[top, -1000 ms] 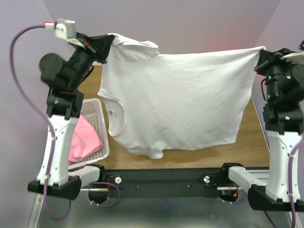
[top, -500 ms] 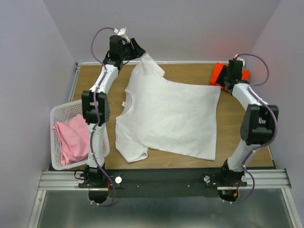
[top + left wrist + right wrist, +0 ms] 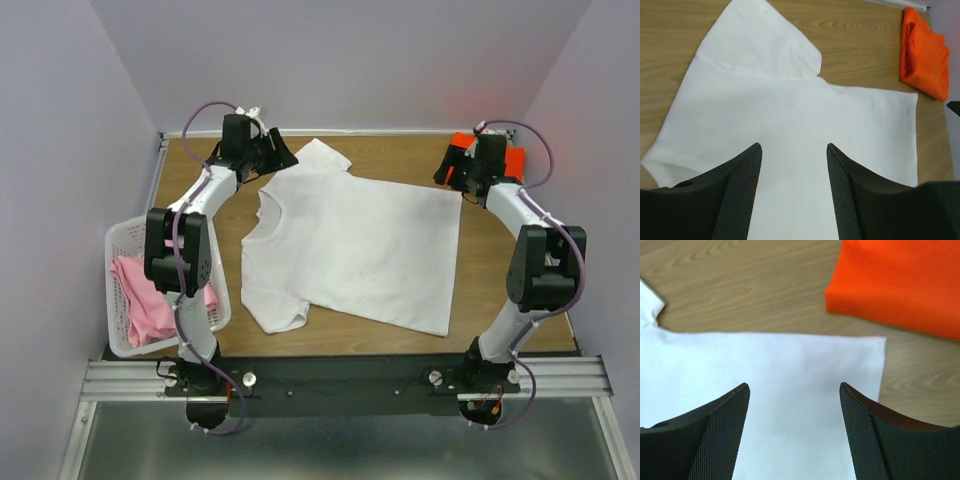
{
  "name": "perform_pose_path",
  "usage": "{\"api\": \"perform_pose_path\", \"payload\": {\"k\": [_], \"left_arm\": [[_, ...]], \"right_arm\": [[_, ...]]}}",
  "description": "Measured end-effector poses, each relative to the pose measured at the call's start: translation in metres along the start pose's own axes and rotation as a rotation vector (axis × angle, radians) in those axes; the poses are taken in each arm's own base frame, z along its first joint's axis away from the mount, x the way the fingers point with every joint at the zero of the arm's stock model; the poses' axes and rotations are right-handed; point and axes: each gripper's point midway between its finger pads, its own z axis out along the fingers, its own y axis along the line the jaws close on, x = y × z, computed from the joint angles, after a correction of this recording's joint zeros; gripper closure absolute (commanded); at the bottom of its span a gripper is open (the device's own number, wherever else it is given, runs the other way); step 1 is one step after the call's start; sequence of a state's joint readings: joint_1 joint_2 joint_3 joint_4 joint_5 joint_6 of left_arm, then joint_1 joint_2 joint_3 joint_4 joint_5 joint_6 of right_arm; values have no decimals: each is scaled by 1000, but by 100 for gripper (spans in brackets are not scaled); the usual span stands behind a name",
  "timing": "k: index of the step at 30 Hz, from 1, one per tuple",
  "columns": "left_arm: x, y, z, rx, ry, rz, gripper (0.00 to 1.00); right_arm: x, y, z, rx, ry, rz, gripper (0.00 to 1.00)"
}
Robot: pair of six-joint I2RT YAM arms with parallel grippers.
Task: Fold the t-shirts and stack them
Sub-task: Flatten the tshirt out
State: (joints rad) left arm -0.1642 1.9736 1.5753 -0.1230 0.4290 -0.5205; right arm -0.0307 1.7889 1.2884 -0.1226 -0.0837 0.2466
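Now the white t-shirt point(image 3: 350, 250) lies spread flat on the wooden surface point(image 3: 400, 152), its far sleeve and hem corner no longer pulled up as they were half a second ago. Both arms reach toward the far edge. The left claw point(image 3: 793, 146) and right claw point(image 3: 794, 386) hover released, jaws apart, above the cloth. A folded orange t-shirt point(image 3: 513, 160) lies just beside the right claw.

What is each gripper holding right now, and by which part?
Nothing. The left gripper and right gripper are open above the white t-shirt, which lies flat on the table.
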Motion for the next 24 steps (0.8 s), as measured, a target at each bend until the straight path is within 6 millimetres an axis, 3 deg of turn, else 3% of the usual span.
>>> {"api": "perform_pose_path", "payload": {"k": [3,8,14,17,24], "left_arm": [[24,7,-12,-38,36,14,37],[75,32,-16,-110,149,21,37],[144,59,-30,-179,307,2,37],[157,66,-34,-203,335,-2,37],[148,74,-23,-237,325,10,36]], "right_arm": [[20,12,-12,-46,38,-4,21],[63,33,-21,-124,133,-7,21],[111,36,-23,-159,273,25,20],[128,32,-19,-146,321,39,20],[143,25,-14,-115,369,51,20]]}}
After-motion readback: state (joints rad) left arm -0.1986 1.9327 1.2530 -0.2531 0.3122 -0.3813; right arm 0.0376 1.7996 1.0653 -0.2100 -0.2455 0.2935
